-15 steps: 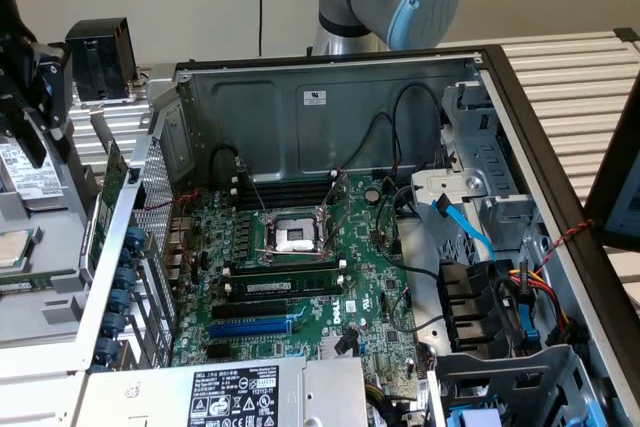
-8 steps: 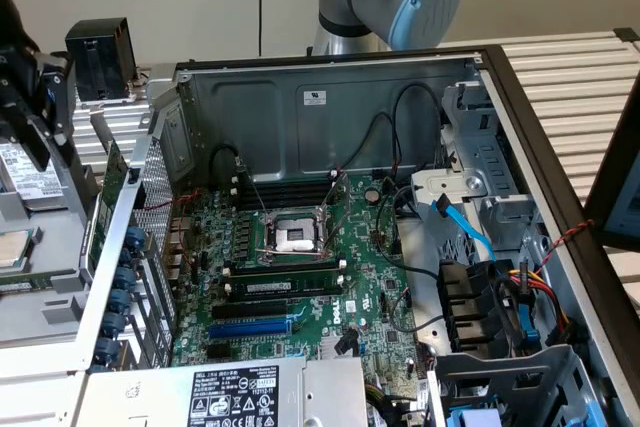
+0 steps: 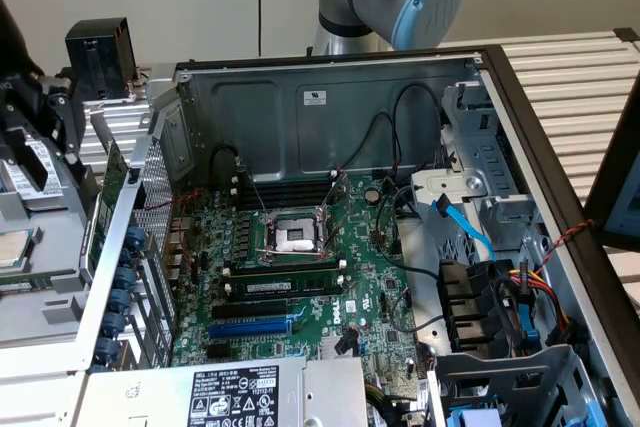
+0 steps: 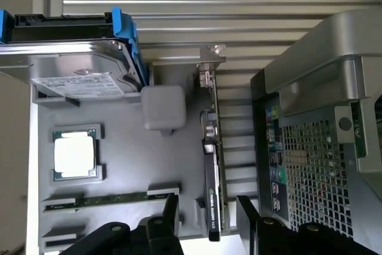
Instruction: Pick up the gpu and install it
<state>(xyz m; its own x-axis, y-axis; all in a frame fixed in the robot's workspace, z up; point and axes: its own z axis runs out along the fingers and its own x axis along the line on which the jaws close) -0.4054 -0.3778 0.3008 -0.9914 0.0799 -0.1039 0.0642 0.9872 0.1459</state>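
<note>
- Our gripper hung released, fingers apart either side of the gpu, not touching it.
- The gpu stood on edge in a grey tray beside the computer case.

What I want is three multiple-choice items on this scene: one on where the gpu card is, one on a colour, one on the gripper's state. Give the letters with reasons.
1. Where is the gpu, the thin card with a black shroud and silver end bracket?
A. Inside the silver mesh-sided computer case
B. On edge in the grey plastic parts tray
C. Lifted in the gripper

2. What colour are the rails on the silver hard drive?
A. Red
B. Yellow
C. Blue

3. How does the black gripper stand?
A. Open
B. Shut on the gpu
C. Shut on nothing

Answers: 1 B, the card rests in the tray beside the case; 2 C, blue plastic flanks the drive; 3 A, its fingers stand apart on either side of the card.
</note>
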